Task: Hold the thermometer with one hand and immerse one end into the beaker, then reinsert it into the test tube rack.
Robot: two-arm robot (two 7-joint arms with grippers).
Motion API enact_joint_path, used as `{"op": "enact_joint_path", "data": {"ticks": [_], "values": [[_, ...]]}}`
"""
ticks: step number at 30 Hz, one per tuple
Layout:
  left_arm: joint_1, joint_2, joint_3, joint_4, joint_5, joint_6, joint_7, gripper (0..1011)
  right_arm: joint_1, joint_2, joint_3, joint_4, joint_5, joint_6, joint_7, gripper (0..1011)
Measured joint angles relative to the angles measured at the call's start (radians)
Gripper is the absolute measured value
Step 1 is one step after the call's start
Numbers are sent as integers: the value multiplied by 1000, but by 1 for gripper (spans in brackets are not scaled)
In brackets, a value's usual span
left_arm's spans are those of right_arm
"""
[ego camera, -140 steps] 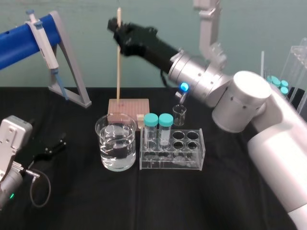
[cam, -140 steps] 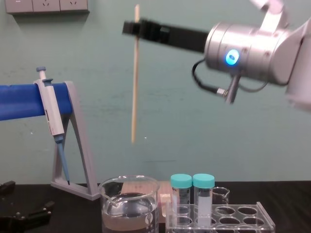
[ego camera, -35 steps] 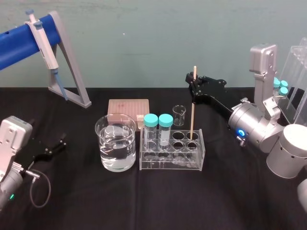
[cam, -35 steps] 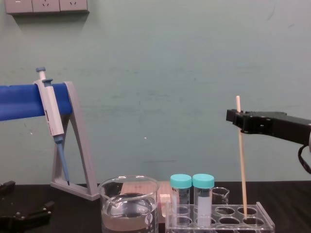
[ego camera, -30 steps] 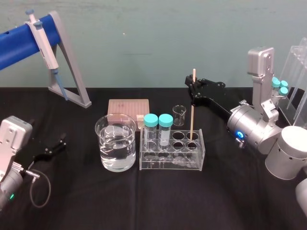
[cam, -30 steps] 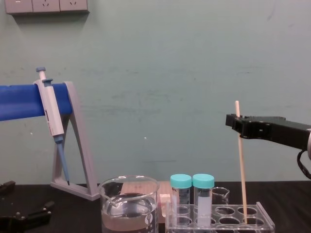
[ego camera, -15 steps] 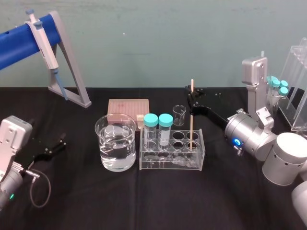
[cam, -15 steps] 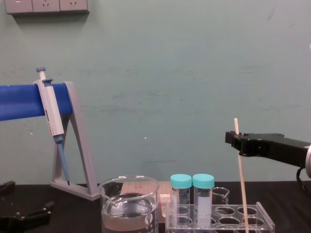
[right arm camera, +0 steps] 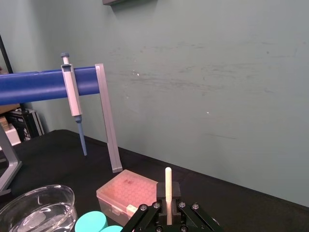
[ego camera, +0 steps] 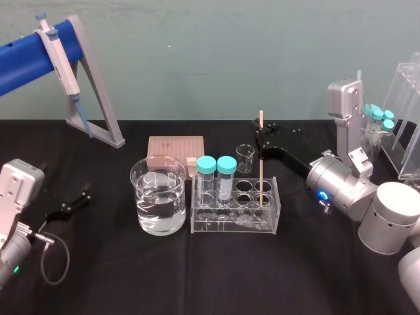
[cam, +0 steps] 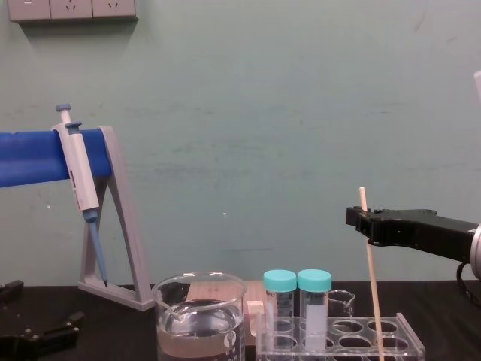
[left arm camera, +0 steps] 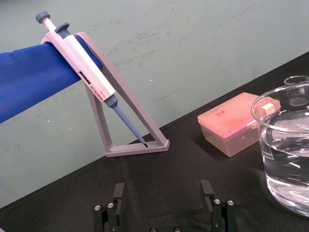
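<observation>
The thermometer stands nearly upright with its lower end in a right-hand hole of the test tube rack. My right gripper is shut on it just below its top, reaching in from the right. The chest view shows the same grip on the thermometer above the rack. In the right wrist view the rod's tip pokes up between the fingers. The beaker, partly filled with clear liquid, sits left of the rack. My left gripper rests open at the table's left.
A grey stand with a blue bar carries a pipette at the back left. A pink tip box and a small beaker stand behind the rack. Two teal-capped tubes fill its left holes. Clear racks stand far right.
My right gripper has sunk lower with the thermometer, bringing its end across into the rack hole. Several seconds ago it held the rod high near the beaker. The left arm stayed still.
</observation>
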Motion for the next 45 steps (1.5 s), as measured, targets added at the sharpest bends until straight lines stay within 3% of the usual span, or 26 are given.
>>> {"op": "enact_joint_path", "data": {"ticks": [4,11,12,17,26,33,36,45], "values": [[0,0,0,0,0,0,0,1004,0,0,0,0,1,0,0,68],[0,0,0,0,0,0,0,1004,-1,0,1,-1,2,0,-1,247],[0,0,0,0,0,0,0,1004,-1,0,1,-1,2,0,-1,314],[0,0,0,0,0,0,0,1004,-1,0,2,-2,3,0,-1,445],[0,0,0,0,0,0,0,1004,-1,0,2,-2,4,0,-2,774],[0,0,0,0,0,0,0,1004,-1,0,2,-2,4,0,-2,958],[0,0,0,0,0,0,0,1004,-1,0,2,-2,4,0,-2,1003],[0,0,0,0,0,0,0,1004,-1,-7,2,-8,10,-9,3,1003]]}}
